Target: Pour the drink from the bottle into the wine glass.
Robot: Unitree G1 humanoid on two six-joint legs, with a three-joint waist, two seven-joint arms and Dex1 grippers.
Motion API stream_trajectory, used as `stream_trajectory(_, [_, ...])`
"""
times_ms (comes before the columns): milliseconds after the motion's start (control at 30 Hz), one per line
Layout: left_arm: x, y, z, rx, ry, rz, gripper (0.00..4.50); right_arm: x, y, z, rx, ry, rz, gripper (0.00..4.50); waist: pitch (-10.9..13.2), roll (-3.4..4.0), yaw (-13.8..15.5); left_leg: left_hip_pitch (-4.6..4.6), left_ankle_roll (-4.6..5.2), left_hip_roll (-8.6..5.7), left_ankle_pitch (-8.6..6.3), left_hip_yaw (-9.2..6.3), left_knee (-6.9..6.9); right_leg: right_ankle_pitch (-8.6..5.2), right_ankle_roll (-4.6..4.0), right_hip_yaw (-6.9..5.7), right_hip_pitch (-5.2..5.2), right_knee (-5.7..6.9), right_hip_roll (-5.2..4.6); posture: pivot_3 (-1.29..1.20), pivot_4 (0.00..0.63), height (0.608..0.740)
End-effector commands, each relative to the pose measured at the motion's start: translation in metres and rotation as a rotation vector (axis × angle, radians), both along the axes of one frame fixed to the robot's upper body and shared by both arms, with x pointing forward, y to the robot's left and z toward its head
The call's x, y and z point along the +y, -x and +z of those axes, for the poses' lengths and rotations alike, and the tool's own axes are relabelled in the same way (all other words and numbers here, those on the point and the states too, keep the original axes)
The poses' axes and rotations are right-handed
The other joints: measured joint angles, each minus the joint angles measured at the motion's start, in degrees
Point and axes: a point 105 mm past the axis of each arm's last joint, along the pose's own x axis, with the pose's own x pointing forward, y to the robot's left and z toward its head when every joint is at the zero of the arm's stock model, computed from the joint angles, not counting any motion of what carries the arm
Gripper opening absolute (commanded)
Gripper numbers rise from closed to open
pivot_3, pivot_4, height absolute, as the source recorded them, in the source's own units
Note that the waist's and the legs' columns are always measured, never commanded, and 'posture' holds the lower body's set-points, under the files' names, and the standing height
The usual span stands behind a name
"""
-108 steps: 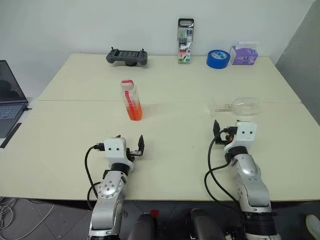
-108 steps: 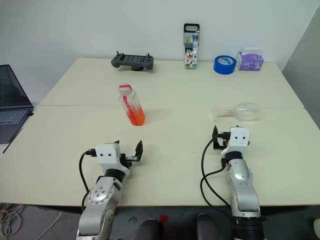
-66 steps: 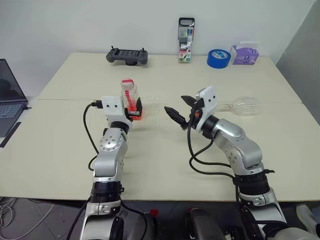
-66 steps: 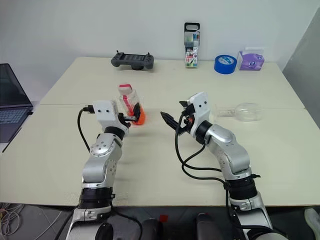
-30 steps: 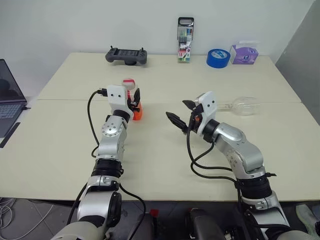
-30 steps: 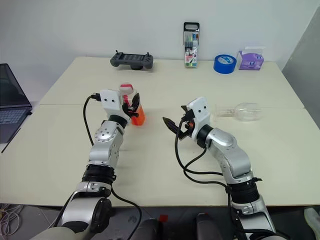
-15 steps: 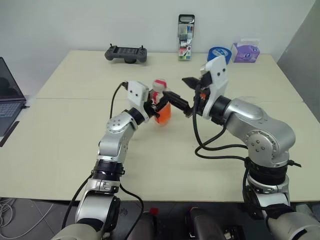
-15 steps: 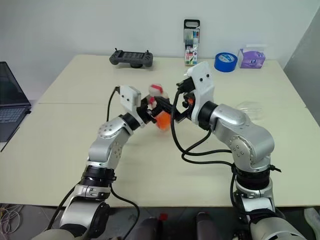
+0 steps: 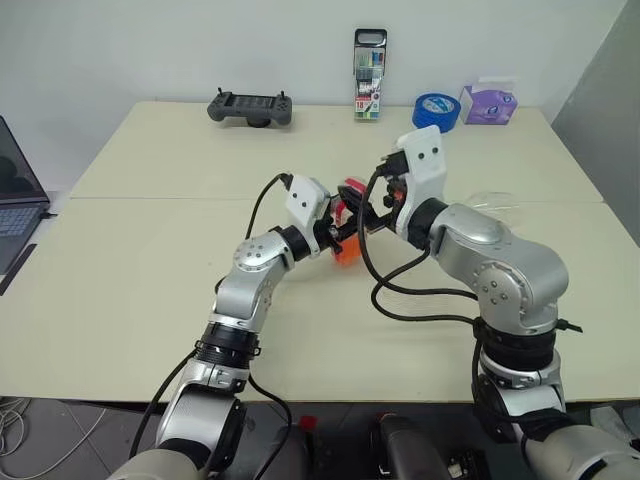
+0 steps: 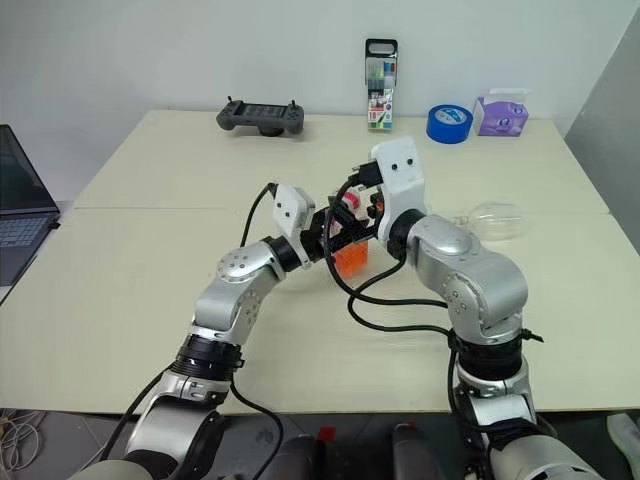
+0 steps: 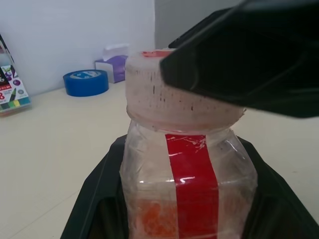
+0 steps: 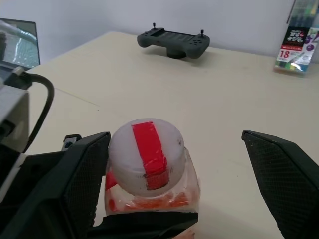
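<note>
The bottle (image 10: pixel 349 246), clear plastic with a squarish body, a white cap crossed by a red strip and bright orange drink (image 10: pixel 351 263) in its lower part, is held over the middle of the worktop (image 9: pixel 140 270), a smooth, pale cream surface of two panels joined by a seam. The left gripper (image 10: pixel 327 240) has its black fingers (image 11: pixel 97 199) clamped on the bottle's body, one on either side. The right gripper (image 12: pixel 177 194) sits at the cap with its textured black fingers (image 12: pixel 284 184) spread wide, one on each side of the cap; whether they touch it cannot be told. The wine glass (image 10: pixel 492 219), clear with a rounded bowl, lies on its side near the right edge of the worktop, well apart from the bottle. Along the far edge are a dark grey handheld controller (image 9: pixel 249 106), an upright pack of markers (image 9: pixel 369 75), a blue roll of tape (image 9: pixel 436 111) and a purple tissue box (image 9: pixel 487 103). A laptop (image 10: pixel 22 205) sits off the left edge.
</note>
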Motion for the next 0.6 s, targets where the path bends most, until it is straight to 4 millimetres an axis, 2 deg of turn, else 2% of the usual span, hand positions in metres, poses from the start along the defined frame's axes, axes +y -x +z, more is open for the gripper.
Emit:
stream_trajectory(33, [-0.007,0.008,0.025,-0.095,0.022,-0.038,2.03,-0.001,0.003,0.006,-0.042,-0.010,-0.014,4.50,0.0,0.00,0.0,0.00,0.00,0.00,0.00,0.00,0.00,0.00,0.00,0.00,0.00,0.00,0.00,0.00,0.150,0.740])
stream_trajectory(100, [-0.007,0.008,0.025,-0.099,0.015,-0.041,2.03,-0.003,0.002,0.006,-0.042,-0.017,-0.026,4.50,0.0,0.00,0.0,0.01,0.00,0.00,0.00,-0.01,0.00,0.00,0.00,0.00,0.00,0.00,0.00,0.00,0.150,0.740])
stream_trajectory(367, [-0.007,0.008,0.026,-0.100,0.013,-0.046,2.00,-0.007,0.000,0.011,-0.063,-0.030,-0.041,1.95,0.0,0.00,0.0,0.00,0.00,0.00,0.00,0.00,0.01,0.00,0.00,-0.01,0.00,0.01,0.02,0.00,0.150,0.740])
stream_trajectory(500, [-0.007,0.010,0.027,-0.098,0.015,-0.056,2.00,0.000,0.008,0.026,-0.136,-0.110,0.083,1.92,0.0,0.00,0.0,0.01,0.00,-0.01,0.00,0.01,0.01,0.00,0.00,-0.02,0.00,0.01,0.02,0.00,0.150,0.740])
stream_trajectory(567, [-0.012,0.020,0.031,-0.091,0.024,-0.123,2.00,0.010,0.029,0.028,-0.157,-0.132,0.325,1.92,0.0,0.00,0.0,0.00,0.00,0.00,0.00,-0.01,0.01,0.00,0.00,-0.03,0.01,-0.01,0.03,0.00,0.150,0.740])
stream_trajectory(600, [-0.015,0.028,0.033,-0.085,0.024,-0.174,1.99,0.017,0.047,0.020,-0.141,-0.077,0.503,1.92,0.0,0.00,0.1,-0.03,0.01,-0.02,0.00,-0.01,0.01,0.00,0.00,-0.06,0.01,-0.03,0.05,0.00,0.150,0.740])
